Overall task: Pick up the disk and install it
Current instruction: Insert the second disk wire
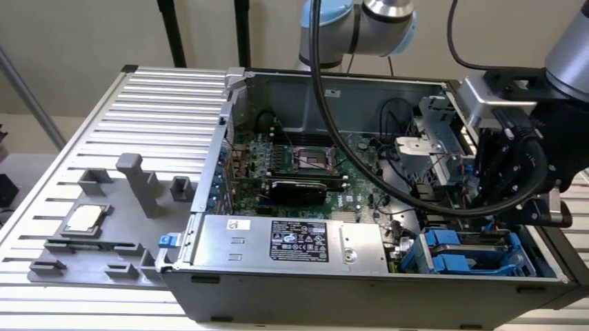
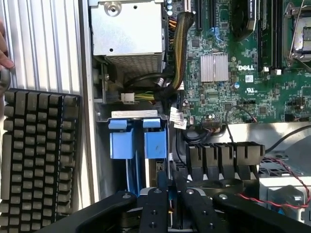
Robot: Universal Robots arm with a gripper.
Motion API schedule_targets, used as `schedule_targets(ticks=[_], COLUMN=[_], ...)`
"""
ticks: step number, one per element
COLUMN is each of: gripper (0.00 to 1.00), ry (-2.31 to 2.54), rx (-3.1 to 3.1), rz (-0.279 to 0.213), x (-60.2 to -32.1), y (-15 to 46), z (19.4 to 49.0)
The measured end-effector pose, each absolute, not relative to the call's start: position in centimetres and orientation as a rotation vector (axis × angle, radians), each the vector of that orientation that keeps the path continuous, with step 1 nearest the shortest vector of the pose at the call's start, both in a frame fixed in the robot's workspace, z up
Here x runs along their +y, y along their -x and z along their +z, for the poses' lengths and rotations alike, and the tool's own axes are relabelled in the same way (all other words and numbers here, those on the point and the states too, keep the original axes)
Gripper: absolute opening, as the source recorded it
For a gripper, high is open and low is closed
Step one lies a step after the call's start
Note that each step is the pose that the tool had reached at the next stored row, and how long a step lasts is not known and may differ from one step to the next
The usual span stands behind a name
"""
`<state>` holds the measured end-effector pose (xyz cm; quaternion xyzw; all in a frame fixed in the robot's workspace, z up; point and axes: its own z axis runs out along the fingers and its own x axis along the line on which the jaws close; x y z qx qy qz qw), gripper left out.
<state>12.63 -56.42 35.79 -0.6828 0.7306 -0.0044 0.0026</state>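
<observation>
The gripper (image 2: 167, 194) is hovering over the blue drive cage (image 1: 478, 252), fingers closed on nothing — a tilted disk would risk jamming against the cage rails or snagging nearby cables (image 2: 165, 82).

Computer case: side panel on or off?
Off. The computer case lies on its side, open on top, so the motherboard and the power supply show. The gripper hangs inside it, above the blue drive cage.

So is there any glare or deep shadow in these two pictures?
Exterior view: even light, with the gripper a dark mass shading the drive cage. Wrist view: bright sheen on the power supply, and the black keyboard reads dark.
</observation>
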Motion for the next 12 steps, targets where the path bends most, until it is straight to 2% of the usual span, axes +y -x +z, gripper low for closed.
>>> schedule_targets(ticks=[12], gripper=[0.0], ry=[2.14], rx=[2.276], rz=[-0.051], x=[-56.48], y=[-12.61], z=[34.88])
